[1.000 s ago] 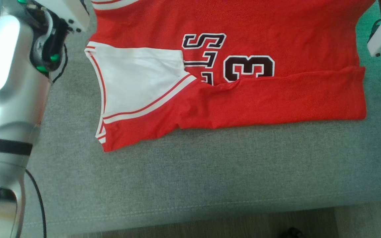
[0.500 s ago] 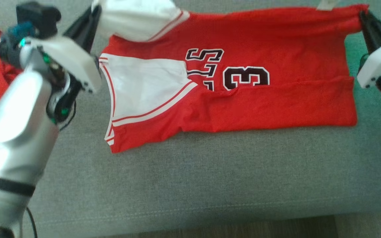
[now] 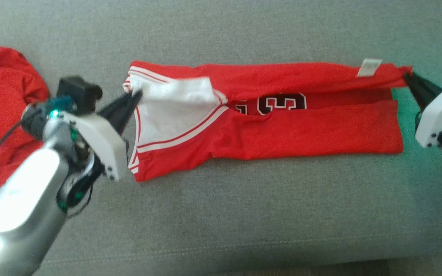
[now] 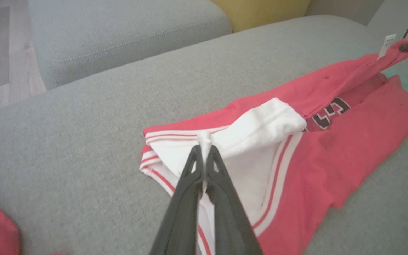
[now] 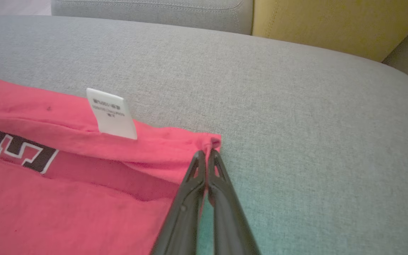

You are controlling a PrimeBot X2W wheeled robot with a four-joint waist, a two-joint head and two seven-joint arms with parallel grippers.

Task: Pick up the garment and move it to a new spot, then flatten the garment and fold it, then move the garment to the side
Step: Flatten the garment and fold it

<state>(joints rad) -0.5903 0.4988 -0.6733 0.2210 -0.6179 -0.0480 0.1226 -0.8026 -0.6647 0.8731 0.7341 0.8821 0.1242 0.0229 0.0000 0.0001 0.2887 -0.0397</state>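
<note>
**Flap being drawn over the number**

Far edge of the garment [image 3: 305,134] is being carried toward the robot. Half a second back both print lines were lying partly exposed. Now the upper flap is being laid over them, and just a lower strip of the number [image 3: 282,104] is being left uncovered. The head camera is also being tilted, so the shift of the whole picture is not being counted as cloth motion. Only the flap's advance over the print is being counted.

Judged stage: flattening is being taken as done and a second lengthwise fold is being made. The near band is already lying folded up. The move to the side is not yet being started.

The garment is lying lengthwise on the grey cushion [image 3: 244,214], with the flap being lifted at both ends.

- **Left gripper** [image 3: 138,94]: being held clenched on a pinch of the white panel [image 3: 175,92] at the flap's left corner. Its fingers are being pointed forward and rightward, low over the cloth.
- **Right gripper** [image 3: 406,75]: being held clamped on the red corner at the flap's right end, near the tag [image 3: 370,67]. Its fingers are being pointed leftward along the edge.

The flap is being stretched fairly taut between the two grips. A second red cloth [image 3: 2,80] is lying well apart at far left, not being touched.
</note>
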